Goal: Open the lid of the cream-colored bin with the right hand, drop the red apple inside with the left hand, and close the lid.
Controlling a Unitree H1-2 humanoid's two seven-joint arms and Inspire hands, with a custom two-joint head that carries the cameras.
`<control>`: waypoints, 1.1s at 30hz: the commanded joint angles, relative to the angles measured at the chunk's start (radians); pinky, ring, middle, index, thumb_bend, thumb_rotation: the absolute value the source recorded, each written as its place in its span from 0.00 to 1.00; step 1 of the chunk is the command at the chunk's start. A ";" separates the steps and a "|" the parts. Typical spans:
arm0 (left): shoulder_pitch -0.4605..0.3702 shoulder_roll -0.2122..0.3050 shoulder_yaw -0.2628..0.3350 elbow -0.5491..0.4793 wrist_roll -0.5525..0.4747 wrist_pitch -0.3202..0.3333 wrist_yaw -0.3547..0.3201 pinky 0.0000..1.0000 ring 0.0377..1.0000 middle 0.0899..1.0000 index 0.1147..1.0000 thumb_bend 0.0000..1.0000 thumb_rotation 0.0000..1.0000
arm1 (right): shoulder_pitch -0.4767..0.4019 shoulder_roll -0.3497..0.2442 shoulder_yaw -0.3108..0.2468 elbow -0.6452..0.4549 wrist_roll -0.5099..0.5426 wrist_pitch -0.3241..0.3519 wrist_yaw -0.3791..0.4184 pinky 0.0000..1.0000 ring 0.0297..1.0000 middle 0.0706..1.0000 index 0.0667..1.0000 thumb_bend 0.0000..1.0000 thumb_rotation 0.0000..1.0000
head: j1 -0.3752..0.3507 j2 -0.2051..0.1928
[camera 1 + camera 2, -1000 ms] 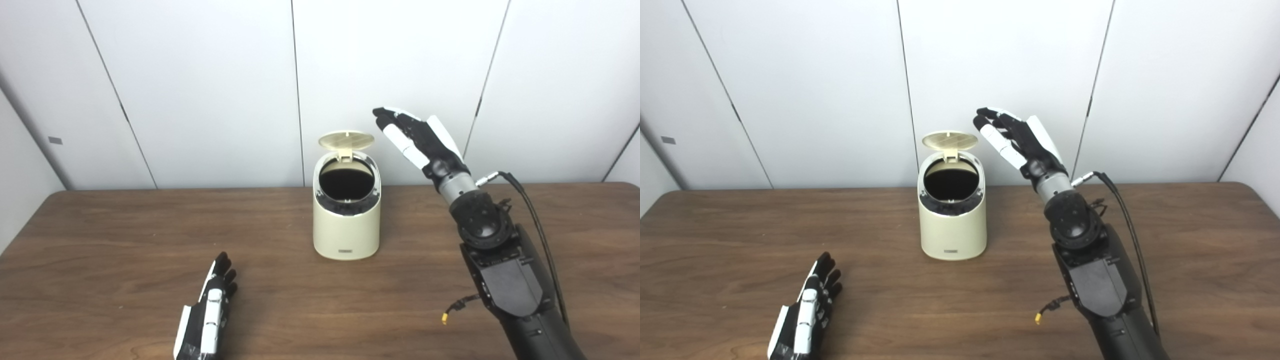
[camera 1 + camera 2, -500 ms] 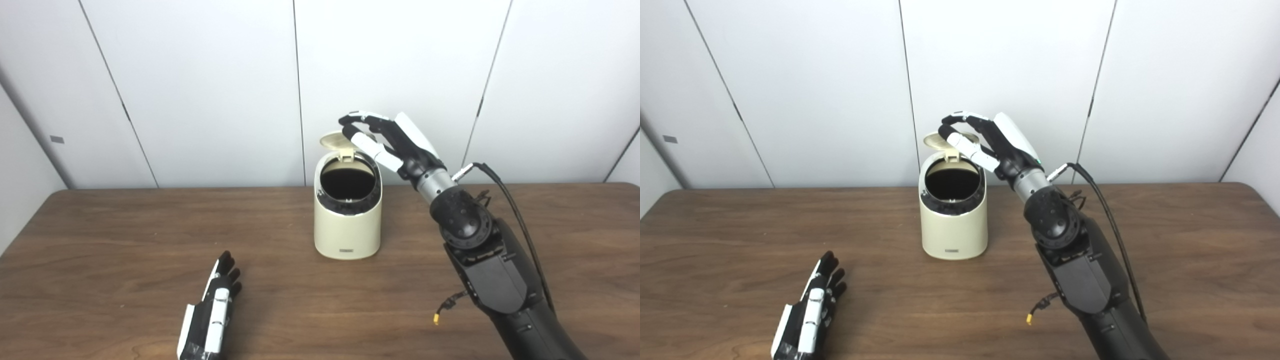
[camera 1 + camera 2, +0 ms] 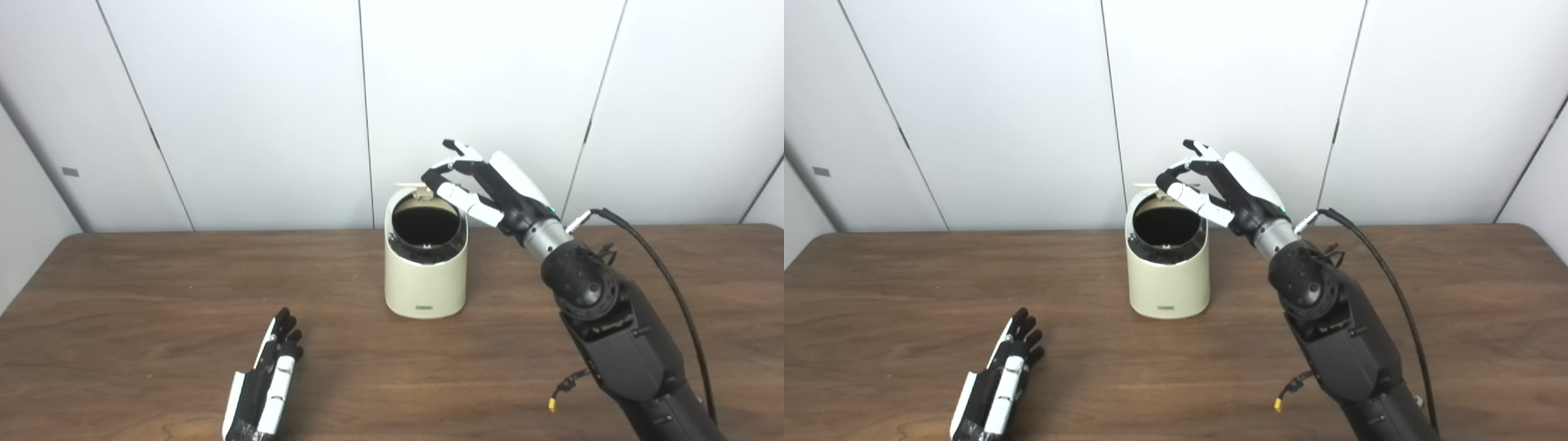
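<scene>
A dark brown, wood-grain tabletop (image 3: pixel 153 288) is stretching across both views, its far edge meeting the white panelled wall. A cream-colored, rounded plastic bin (image 3: pixel 425 272) is standing upright on it near the far edge, about midway across, its round mouth showing dark inside. The black-and-white left hand (image 3: pixel 264 386) is hovering toward the near edge, well apart from the bin, fingers (image 3: pixel 283 324) straight and pointing away; it is held clear above the wood.
</scene>
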 commanded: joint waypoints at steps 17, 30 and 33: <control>0.017 -0.019 -0.028 0.034 0.021 -0.014 -0.001 0.95 0.96 0.97 0.98 0.48 0.78 | 0.000 -0.086 0.062 -0.094 -0.173 -0.049 0.020 1.00 1.00 0.98 0.68 0.55 1.00 | 0.008 0.013; 0.022 -0.044 -0.028 0.036 0.030 -0.020 0.024 0.92 0.95 0.96 0.96 0.45 0.80 | 0.011 -0.123 0.135 -0.101 -0.359 -0.123 0.007 1.00 1.00 0.97 0.68 0.51 0.90 | 0.024 0.015; 0.021 -0.054 -0.023 0.041 0.032 -0.033 0.035 0.91 0.94 0.95 0.94 0.46 0.80 | 0.012 -0.124 0.139 -0.105 -0.393 -0.137 0.011 1.00 1.00 0.97 0.68 0.52 0.94 | 0.026 0.014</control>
